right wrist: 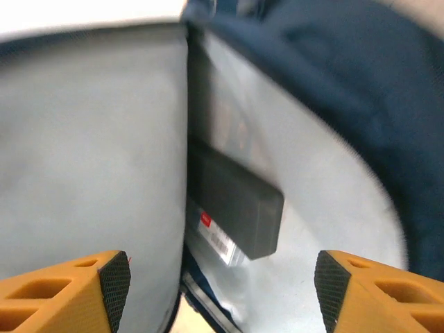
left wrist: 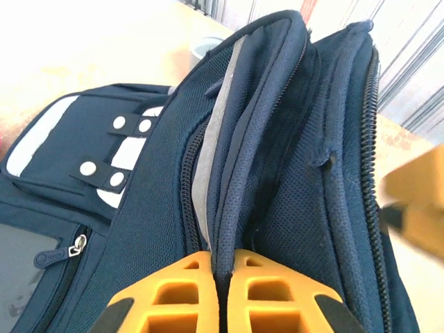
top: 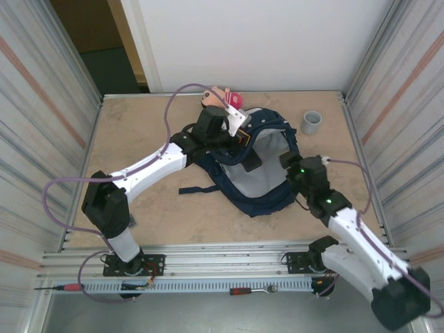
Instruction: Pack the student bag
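Left arm point(top: 149, 170) stretched high, left end effector point(left wrist: 220, 269) pinching the zippered rim of the navy backpack point(left wrist: 291, 173); right end effector point(right wrist: 222, 281) gapes wide inside smooth grey lining point(right wrist: 83, 139), above a dark box point(right wrist: 239, 208).

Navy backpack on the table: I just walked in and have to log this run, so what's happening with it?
Two robot arms are working on the large navy-blue fabric backpack, which lies open on the beige table. The left arm's fingers are shut on a zippered edge of the bag's opening, pinching it. The right arm's fingers stand open at the mouth, facing the grey lining, where a dark rectangular box with a small label sits inside.
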`<state>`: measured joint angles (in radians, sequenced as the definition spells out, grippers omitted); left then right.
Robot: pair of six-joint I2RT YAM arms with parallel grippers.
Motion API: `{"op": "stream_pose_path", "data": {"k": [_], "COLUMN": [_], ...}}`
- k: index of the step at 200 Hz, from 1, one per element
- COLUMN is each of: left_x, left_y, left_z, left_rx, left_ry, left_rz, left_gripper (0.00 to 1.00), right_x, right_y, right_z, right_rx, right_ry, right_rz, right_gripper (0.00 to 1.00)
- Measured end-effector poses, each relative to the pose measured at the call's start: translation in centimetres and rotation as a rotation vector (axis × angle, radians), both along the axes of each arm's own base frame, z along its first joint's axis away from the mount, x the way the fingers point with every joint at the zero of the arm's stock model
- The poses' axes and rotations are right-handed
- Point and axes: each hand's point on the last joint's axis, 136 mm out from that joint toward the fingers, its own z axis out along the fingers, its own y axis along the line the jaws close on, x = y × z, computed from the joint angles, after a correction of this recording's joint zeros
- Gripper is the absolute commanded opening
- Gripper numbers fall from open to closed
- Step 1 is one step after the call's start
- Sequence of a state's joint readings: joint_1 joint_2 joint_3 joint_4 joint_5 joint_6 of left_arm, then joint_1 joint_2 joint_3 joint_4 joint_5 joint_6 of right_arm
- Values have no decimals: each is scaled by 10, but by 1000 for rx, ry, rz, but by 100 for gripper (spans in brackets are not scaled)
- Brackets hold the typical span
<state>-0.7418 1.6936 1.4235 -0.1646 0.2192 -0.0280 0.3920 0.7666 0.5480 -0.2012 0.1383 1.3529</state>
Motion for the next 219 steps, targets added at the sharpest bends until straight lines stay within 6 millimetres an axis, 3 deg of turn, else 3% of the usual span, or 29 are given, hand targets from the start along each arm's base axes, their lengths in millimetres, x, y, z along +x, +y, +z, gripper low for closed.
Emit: {"op": "stream_pose_path", "data": {"k": [36, 58, 84, 107, 123, 145, 161, 186, 209, 219], "left_x": [-25, -53, -79, -92, -95, -96, -95, -78, -49, -37], "left_y": [-11, -27, -47, -49, -46, -46, -42, -21, 23, 46], "left_z": [-29, -53, -105, -157, -171, -166, -151, -105, -50, -36], "left_rx": [84, 166, 281, 380, 404, 393, 372, 276, 144, 99], "left_ry": [-25, -43, -32, 15, 34, 37, 37, 33, 22, 31], "left_rz": [-95, -196, -298, -346, -352, -347, -337, -244, -76, 12], "left_gripper": [0, 0, 2, 17, 34, 58, 70, 77, 77, 77], "right_x": [-29, -38, -42, -42, -40, -36, -32, -26, -33, -43], "right_y": [-45, -54, -54, -51, -46, -36, -23, 9, 52, 73], "right_z": [18, 18, 12, 4, -3, -7, -3, 18, 32, 31], "right_rx": [-61, -116, -182, -236, -277, -349, -426, -568, -742, -821], "right_ry": [-36, -10, 35, 67, 84, 93, 73, -18, -129, -173], "right_rz": [-74, -61, -18, 31, 89, 203, 329, 577, 878, 1035], "right_gripper": [72, 72, 72, 70, 68, 68, 68, 68, 68, 69]}}
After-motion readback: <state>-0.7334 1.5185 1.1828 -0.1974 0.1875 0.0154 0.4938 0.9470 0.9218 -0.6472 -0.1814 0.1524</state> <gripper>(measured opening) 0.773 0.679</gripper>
